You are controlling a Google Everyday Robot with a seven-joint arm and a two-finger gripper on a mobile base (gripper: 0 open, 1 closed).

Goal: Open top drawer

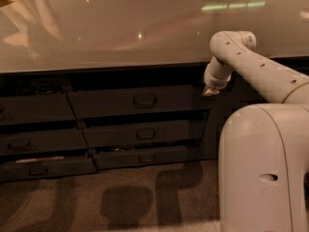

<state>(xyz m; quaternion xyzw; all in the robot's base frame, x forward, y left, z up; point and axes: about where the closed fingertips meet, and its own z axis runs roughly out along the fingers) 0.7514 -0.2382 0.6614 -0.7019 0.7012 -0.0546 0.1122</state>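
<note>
The top drawer (106,104) is a wide dark grey front just under the counter, with a small loop handle (145,101) at its centre. A dark gap runs above its front; no inner floor shows. My gripper (210,91) hangs at the end of the white arm, at the drawer's right end and level with its front. It is well to the right of the handle and holds nothing that I can see.
A glossy pale countertop (120,28) overhangs the drawers. Two shallower drawers (145,134) lie below, and another column (34,110) stands to the left. A tall dark cabinet door (215,129) is right of the drawers. My white base (263,168) fills the lower right. The floor is carpet (96,202).
</note>
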